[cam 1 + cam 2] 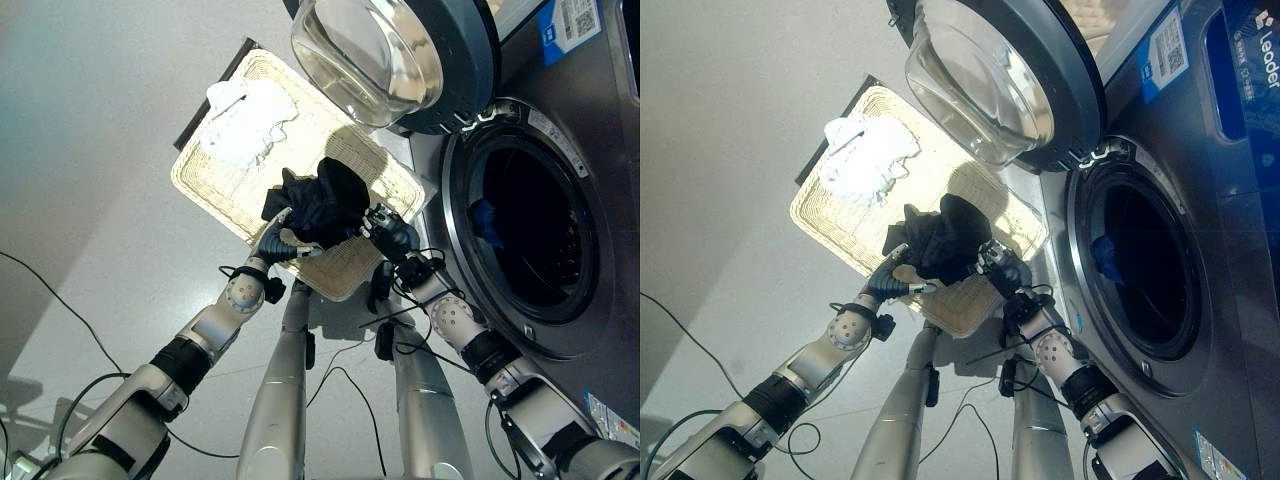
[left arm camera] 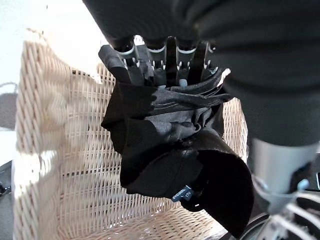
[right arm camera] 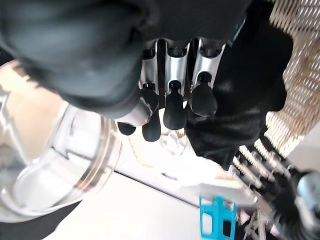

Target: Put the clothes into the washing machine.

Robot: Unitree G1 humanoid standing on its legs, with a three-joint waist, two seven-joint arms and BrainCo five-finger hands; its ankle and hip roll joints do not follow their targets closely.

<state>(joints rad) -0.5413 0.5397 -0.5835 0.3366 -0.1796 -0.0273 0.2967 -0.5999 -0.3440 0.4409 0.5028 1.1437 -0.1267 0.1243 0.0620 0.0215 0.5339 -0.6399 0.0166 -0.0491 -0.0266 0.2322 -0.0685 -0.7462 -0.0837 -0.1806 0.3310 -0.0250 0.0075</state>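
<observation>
Left robot hand [image 1: 275,243] has its fingers spread open at the black garment [image 1: 322,205], lifted just over the wicker basket [image 1: 225,185]. Right robot hand [image 1: 392,233] beside it, fingers bent, grip unclear. Washer drum [image 1: 535,235] lies rightward, nearer the right arm.

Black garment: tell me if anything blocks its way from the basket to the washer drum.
Nothing visible does. The black garment is lifted over the wicker basket, with both hands at it, the right hand's grip unclear. The washing machine's door is swung open, and the drum opening is unobstructed.
</observation>
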